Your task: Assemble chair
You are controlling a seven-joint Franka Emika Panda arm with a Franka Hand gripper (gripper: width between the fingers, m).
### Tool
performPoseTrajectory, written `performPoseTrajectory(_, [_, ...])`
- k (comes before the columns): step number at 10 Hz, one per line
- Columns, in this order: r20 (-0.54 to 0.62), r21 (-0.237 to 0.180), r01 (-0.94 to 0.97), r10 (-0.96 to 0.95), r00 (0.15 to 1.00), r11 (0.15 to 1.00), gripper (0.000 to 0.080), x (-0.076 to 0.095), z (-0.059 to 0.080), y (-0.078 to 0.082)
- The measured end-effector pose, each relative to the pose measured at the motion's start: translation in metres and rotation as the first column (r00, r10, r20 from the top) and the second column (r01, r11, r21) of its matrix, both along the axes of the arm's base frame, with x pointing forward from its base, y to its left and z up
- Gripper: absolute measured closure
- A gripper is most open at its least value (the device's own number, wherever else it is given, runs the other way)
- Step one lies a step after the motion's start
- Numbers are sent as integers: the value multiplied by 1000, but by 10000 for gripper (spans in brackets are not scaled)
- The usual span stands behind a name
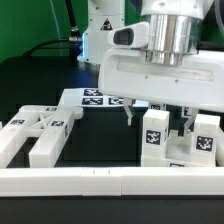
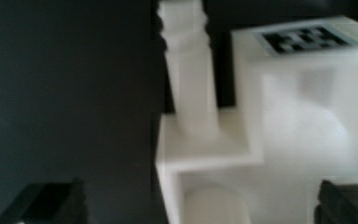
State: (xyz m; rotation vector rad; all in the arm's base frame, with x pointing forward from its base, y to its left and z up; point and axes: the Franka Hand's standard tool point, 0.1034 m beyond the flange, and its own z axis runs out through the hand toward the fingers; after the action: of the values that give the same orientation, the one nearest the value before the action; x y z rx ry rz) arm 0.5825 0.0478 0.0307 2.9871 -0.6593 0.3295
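My gripper (image 1: 158, 118) is open and hangs low over the chair parts at the exterior view's right. Its fingers (image 1: 128, 114) stand either side of an upright white tagged block (image 1: 153, 138), apart from it. A second tagged block (image 1: 205, 142) stands just right of it. In the wrist view the gripper (image 2: 197, 205) straddles a white part (image 2: 202, 160) with a thin bar (image 2: 186, 60) running away from it; both dark fingertips (image 2: 51, 202) stand clear of its sides. A tagged block (image 2: 309, 45) lies beside it. Several more white chair parts (image 1: 32, 138) lie at the exterior view's left.
The marker board (image 1: 92, 97) lies flat on the black table behind the parts. A long white border rail (image 1: 100, 182) runs along the front edge. The robot base (image 1: 100, 30) stands at the back.
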Motion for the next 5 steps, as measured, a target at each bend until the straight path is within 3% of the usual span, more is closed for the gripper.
performPoseTrajectory(5, [-24, -21, 4, -4, 1000, 1000, 151, -6, -20, -10])
